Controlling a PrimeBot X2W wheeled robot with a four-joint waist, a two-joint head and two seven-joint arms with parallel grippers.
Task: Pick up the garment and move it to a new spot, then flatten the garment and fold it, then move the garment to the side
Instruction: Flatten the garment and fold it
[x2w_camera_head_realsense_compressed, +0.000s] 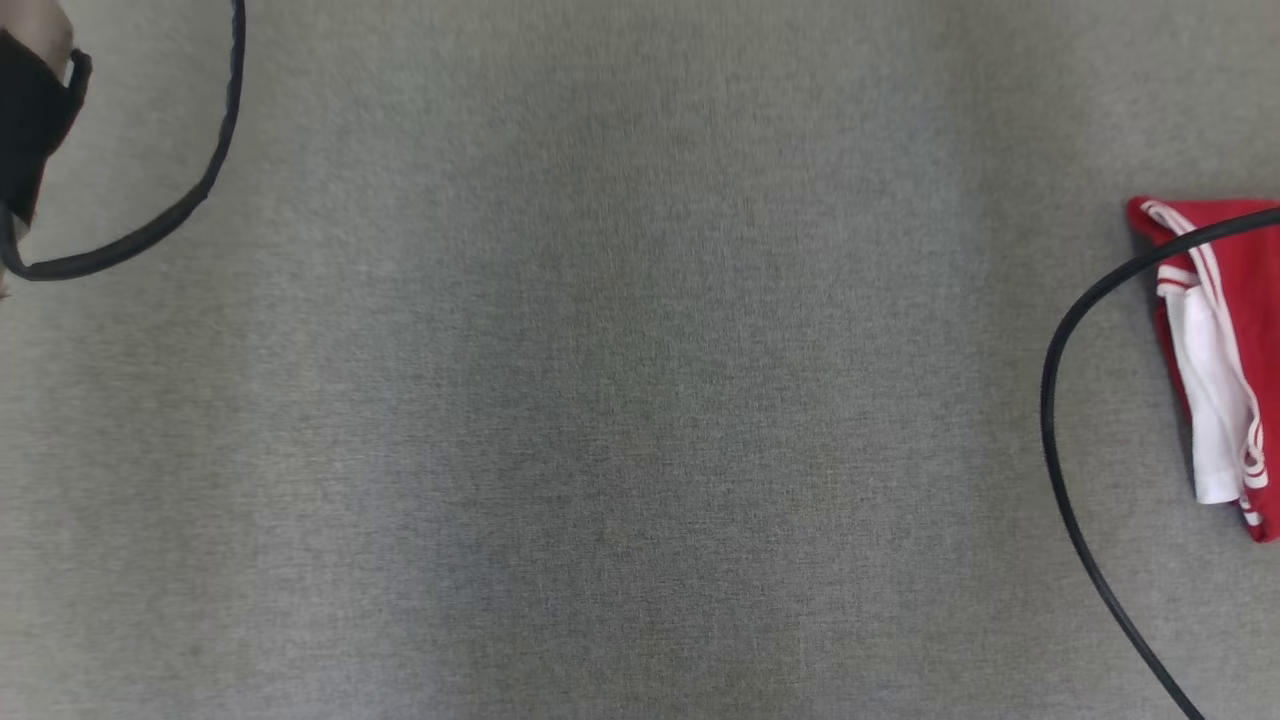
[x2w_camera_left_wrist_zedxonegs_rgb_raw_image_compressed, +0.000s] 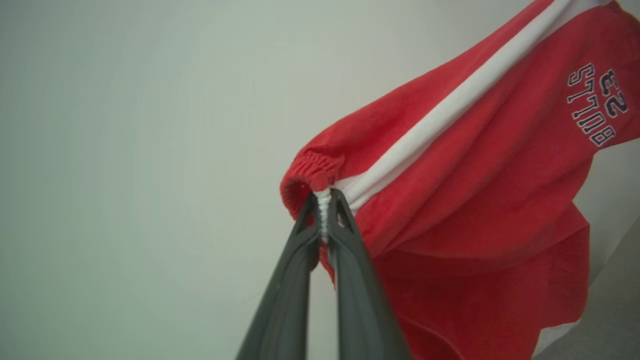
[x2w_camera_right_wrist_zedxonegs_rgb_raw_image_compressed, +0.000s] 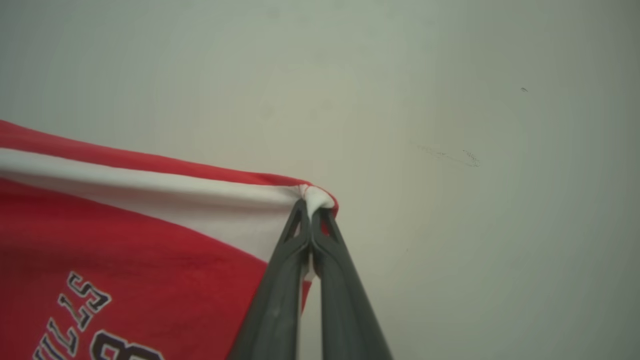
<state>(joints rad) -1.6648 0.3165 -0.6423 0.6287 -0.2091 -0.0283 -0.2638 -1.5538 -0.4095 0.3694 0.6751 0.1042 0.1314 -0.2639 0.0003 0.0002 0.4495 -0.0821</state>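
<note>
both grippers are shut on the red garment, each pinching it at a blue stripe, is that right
Not quite: the stripe is white, not blue. The left gripper and the right gripper are both shut on the red garment, each pinching it at the white stripe. The left and right wrist views show this.

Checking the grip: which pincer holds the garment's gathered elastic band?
The left pincer: it pinches the ruffled elastic of the red garment; the right pincer holds a smooth white-striped corner.
</note>
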